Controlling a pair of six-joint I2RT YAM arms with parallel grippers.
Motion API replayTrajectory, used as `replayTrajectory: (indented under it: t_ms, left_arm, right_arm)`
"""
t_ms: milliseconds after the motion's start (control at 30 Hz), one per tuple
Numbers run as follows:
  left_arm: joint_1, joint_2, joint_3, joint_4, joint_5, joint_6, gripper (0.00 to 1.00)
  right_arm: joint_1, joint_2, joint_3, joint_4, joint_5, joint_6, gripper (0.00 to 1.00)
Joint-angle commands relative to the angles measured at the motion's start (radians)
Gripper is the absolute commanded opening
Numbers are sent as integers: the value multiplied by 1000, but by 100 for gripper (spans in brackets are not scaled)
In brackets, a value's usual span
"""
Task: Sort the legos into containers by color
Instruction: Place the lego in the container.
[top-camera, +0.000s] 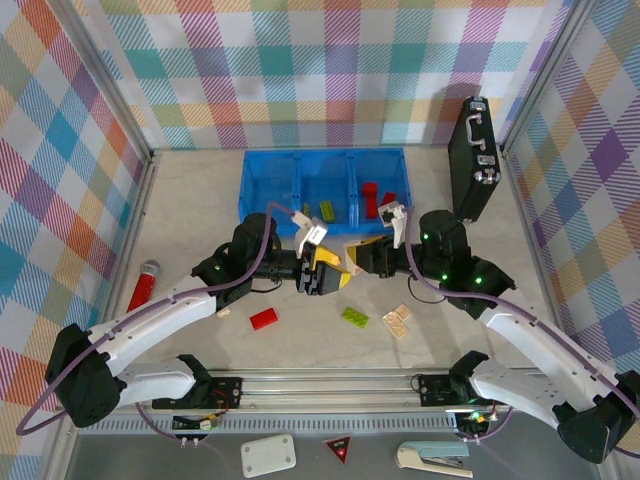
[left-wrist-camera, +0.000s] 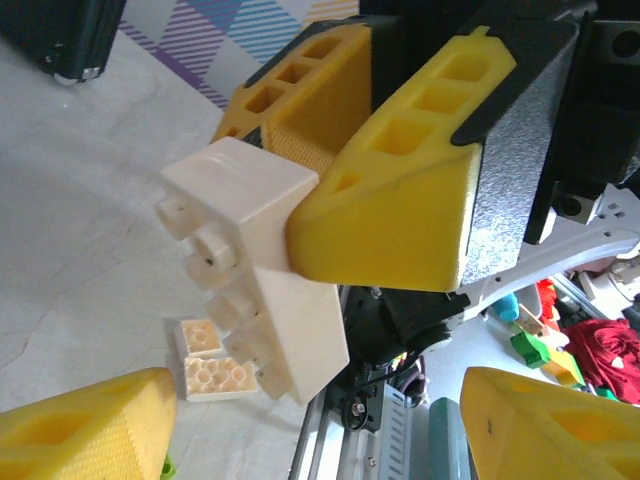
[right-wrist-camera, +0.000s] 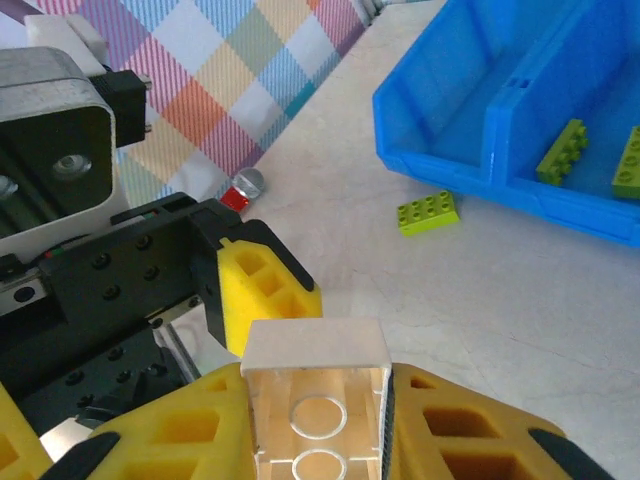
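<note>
Ideally, with the blue bin (top-camera: 270, 185) waiting at twelve o'clock, the left claw (left-wrist-camera: 315, 425), jaws apart, is best closed squarely on the free end before the right claw (right-wrist-camera: 318, 400), clamped on the beige brick (left-wrist-camera: 250, 230), is loosened. The brick is seen jutting toward seven o'clock from the right claw, between the spread left jaws, apparently untouched.

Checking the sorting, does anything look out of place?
A lime green lego lies on the table just outside the blue bin's wall, not in a compartment. A red, silver-capped marker, no lego, lies at the table's left.
</note>
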Motion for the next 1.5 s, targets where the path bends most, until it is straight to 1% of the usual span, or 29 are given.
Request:
replayTrajectory:
  t_ms: [0,67,167,267,400,567,767,900,933,967,1033,1067,1133,1167,1267,1367,1467]
  left_arm:
    - [-1,40,36,59,83,-25,74]
    - [-9,72,53,70,107,-31,72]
    - [-22,100,66,85,113,-36,68]
    - [-27,113,69,101,107,-43,61]
    - [-28,120,72,91,82,-43,50]
    - [-28,113,74,60,42,-30,40]
    - [-28,99,77,23,-6,-12,30]
    - [-28,99,80,4,-28,-5,25]
    - [-28,98,81,0,-32,-4,25]
    - [-28,97,81,-2,-34,-4,24]
    - [-29,96,81,-10,-51,-1,24]
    - [-28,96,83,-18,-62,2,24]
    - [-27,93,88,-45,-92,15,24]
    - [-27,91,92,-67,-120,24,27]
    - [-14,92,104,-139,-194,46,26]
    - [13,94,125,-234,-293,62,26]
    - [58,97,149,-324,-392,71,27]
  right_arm:
    - [-6,15,18,53,-52,37,19]
    - [-6,22,15,70,-67,56,19]
    - [-5,20,12,80,-73,79,19]
    - [-5,13,10,78,-72,85,19]
    - [-5,2,12,62,-77,83,19]
    - [-5,-6,7,49,-72,84,20]
    - [-5,-9,7,48,-72,86,20]
    - [-5,-9,8,45,-64,85,22]
    - [-5,-10,8,43,-62,86,24]
    - [-5,-9,10,40,-56,86,30]
    - [-5,-13,16,24,-32,89,51]
    - [-5,-18,18,14,-16,89,57]
    - [-5,-30,24,-7,25,85,64]
    - [-5,-40,27,-22,62,87,65]
    - [-5,-73,30,-62,159,80,67]
    - [-6,-106,30,-105,249,73,67]
    - [-6,-124,26,-137,295,63,66]
